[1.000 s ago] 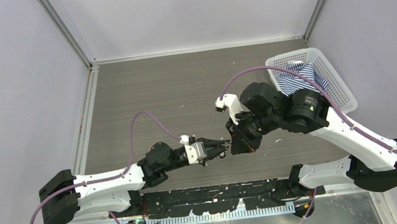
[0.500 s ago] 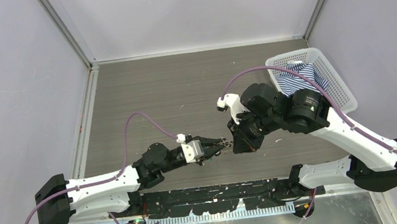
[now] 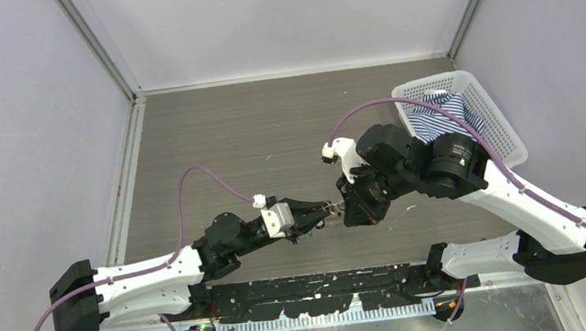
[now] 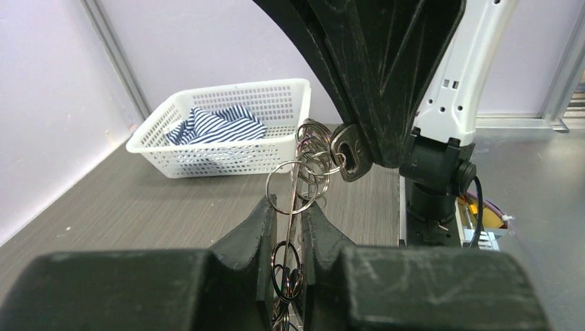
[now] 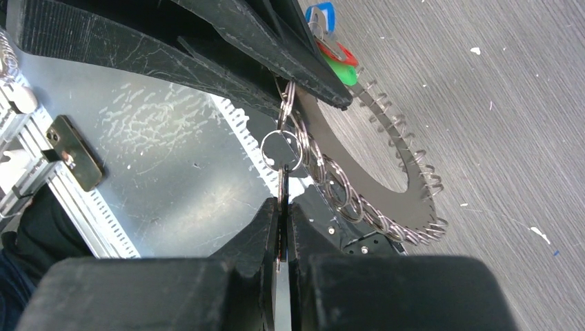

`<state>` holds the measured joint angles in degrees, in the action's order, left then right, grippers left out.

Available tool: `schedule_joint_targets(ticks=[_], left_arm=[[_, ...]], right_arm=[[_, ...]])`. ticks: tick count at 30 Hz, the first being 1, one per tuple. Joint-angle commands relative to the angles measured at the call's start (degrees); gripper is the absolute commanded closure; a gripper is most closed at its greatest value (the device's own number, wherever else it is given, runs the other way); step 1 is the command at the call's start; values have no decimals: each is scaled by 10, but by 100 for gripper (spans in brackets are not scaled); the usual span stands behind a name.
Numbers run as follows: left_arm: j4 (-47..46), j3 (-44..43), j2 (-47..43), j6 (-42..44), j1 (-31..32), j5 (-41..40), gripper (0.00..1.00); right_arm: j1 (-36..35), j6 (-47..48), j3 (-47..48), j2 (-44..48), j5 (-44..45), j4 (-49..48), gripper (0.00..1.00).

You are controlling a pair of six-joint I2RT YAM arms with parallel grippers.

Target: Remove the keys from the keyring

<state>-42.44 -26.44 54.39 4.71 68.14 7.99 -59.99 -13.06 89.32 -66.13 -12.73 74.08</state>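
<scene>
the grey keyring (image 5: 386,155), its toothed rim strung with wire loops, hangs in mid-air, with blue, red and green-headed keys (image 5: 338,65) bunched at one end.

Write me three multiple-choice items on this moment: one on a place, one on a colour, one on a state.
1. Where does the white basket stand?
A. at the near left corner
B. at the far right of the table
C. between the arm bases

2. What colours are the plastic key heads in the right wrist view?
A. yellow, orange, purple
B. all black
C. blue, red, green

3. How is the right claw?
A. shut on a key
B. wide open above the basket
C. out of every view

Answers:
1 B: the top view shows the basket at the far right, beyond the right arm.
2 C: those three colours show together at the top of that view.
3 A: its fingers pinch the key's blade, seen in both wrist views.
</scene>
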Motion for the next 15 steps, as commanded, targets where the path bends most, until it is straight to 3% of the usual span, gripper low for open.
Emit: schedule_joint_targets(ticks=[1, 15], left_arm=[[-68, -8, -19, -9, -4, -53, 100], [-103, 11, -47, -42, -4, -106, 100]], right_arm=[[-10, -15, -5, 17, -12, -2, 99], [-34, -27, -19, 18, 6, -3, 99]])
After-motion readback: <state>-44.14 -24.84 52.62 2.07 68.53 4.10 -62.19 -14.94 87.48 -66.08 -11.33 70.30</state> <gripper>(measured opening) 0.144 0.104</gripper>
